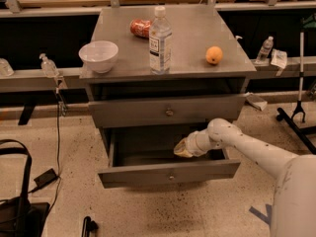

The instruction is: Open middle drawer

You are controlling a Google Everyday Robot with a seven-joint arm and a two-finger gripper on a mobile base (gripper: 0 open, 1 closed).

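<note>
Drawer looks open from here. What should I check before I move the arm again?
1. Is the middle drawer pulled out: ok.
2. Is the top drawer shut: not ok, it stands partly open.
3. Is the tool out of the drawer: not ok, it hangs over the open inside, right of centre.
4. Is the tool touching anything: cannot tell.
5. Is the bottle upright on the cabinet top: ok.

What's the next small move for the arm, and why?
Probably pull the middle drawer further open. The drawer stands partly out of the cabinet, inside showing; the gripper sits over its right interior, behind the front panel, away from the knob.
</note>
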